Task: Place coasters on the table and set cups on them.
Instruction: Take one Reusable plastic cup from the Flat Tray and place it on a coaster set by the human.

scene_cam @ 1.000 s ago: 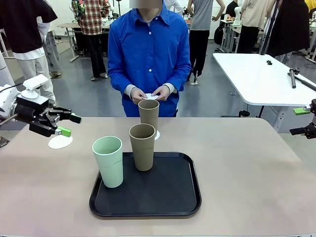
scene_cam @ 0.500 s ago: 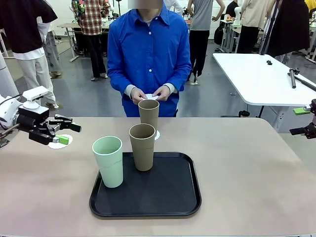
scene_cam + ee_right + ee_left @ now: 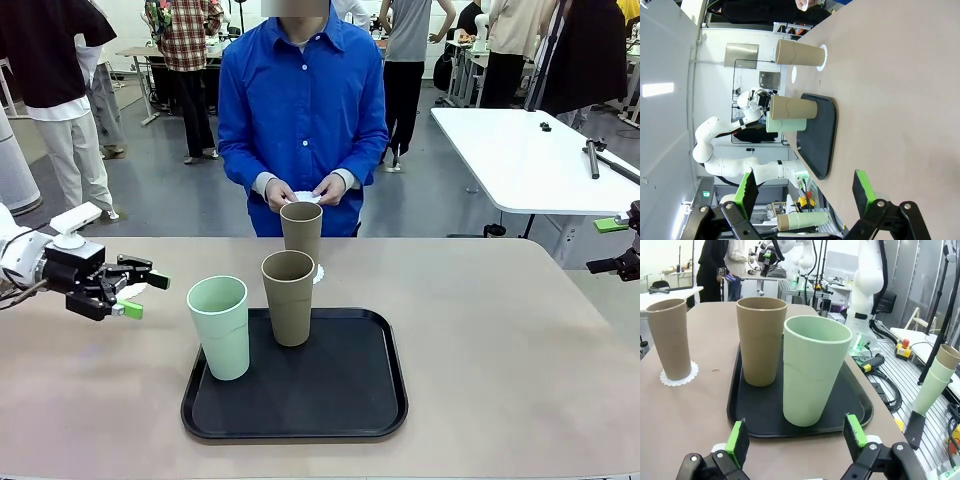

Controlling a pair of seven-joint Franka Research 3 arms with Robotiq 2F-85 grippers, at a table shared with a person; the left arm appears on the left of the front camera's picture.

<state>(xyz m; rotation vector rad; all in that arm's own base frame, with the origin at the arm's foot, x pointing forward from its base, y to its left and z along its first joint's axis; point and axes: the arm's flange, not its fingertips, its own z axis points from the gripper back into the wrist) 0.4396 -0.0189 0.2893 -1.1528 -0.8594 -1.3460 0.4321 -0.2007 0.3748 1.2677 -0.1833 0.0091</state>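
- Front view: the left gripper [image 3: 141, 296] hovers low over the table [image 3: 500, 340] near its left edge, jaws apart and empty. A bare coaster [image 3: 134, 290] shows partly behind it.
- The mint cup [image 3: 219, 326] and the near tan cup [image 3: 288, 297] stand upright on the black tray [image 3: 300, 395]. The far tan cup [image 3: 301, 232] stands on a second coaster [image 3: 318, 272], just beyond the tray.
- The person's hands [image 3: 304, 190] hold a white disc at waist height, behind the far tan cup.
- The right gripper [image 3: 612, 245] is at the right edge, off the table, with its fingers spread and nothing between them.
- Left wrist view: the left gripper [image 3: 796, 436] has its green pads wide apart, facing the mint cup [image 3: 815, 370]. The near tan cup [image 3: 760, 340] stands just beside the mint cup on the black tray [image 3: 747, 410]. The far tan cup [image 3: 671, 337] stands on its coaster [image 3: 677, 379], apart from the tray.
- Right wrist view (rolled sideways): the right gripper [image 3: 805, 187] is open and empty beyond the table's edge. The far tan cup [image 3: 797, 52] stands on its coaster [image 3: 824, 54], with the bare coaster [image 3: 794, 74] beyond it.
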